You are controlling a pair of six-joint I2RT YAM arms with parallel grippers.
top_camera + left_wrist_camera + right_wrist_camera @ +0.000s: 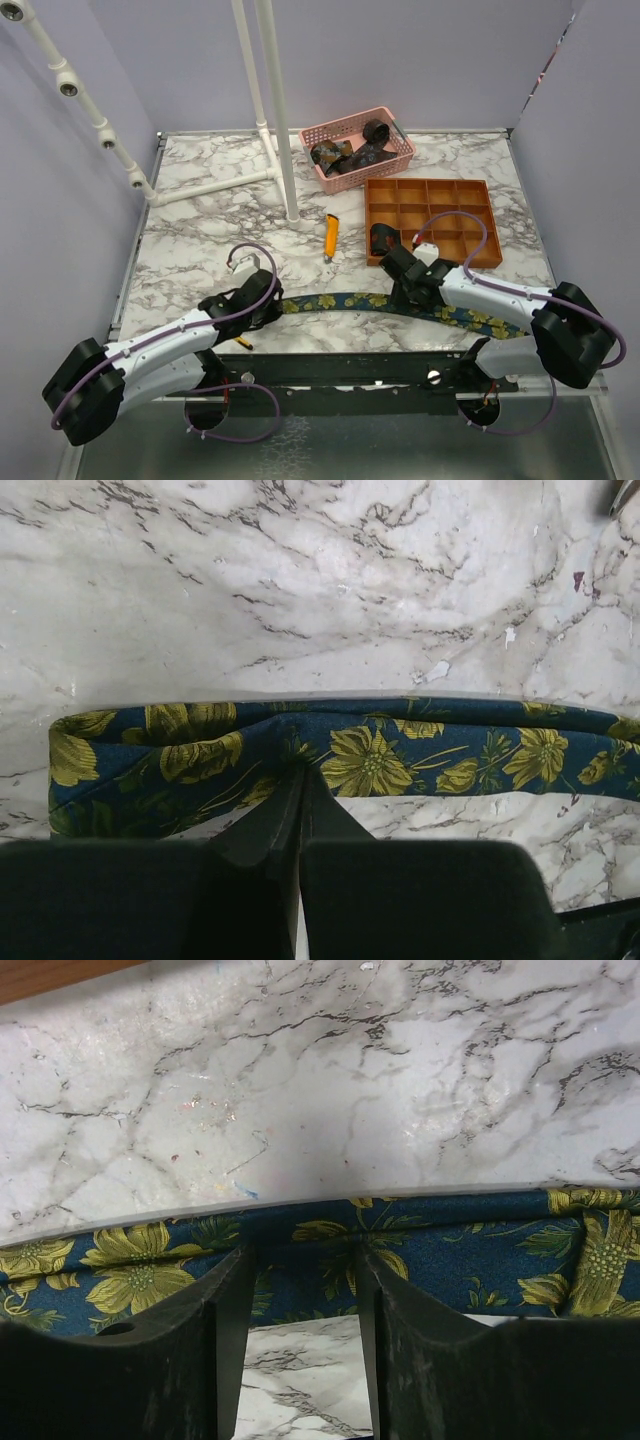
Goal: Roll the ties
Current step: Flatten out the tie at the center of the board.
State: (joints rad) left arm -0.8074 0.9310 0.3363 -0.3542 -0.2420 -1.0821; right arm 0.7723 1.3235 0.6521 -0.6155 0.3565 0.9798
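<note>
Tie (350,301) flat by near table (200,190) edge, L end effector (300,778) pinching it, R end effector (300,1265) open astride it

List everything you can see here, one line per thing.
table: one, white-grey marble, under everything
flat tie: one, navy with yellow-green flowers, along the near edge
basket: one, pink, far side
ties in the basket: dark, count unclear
tray: one, orange, compartmented, right of centre
rolled tie: one, dark, in a compartment at the tray's left edge
utility knife: one, orange-yellow, left of the tray
pipe frame: one, white, far left
cables: purple, on both arms
left pincer: black, shut on the flat tie
right pincer: black, open over the flat tie
</note>
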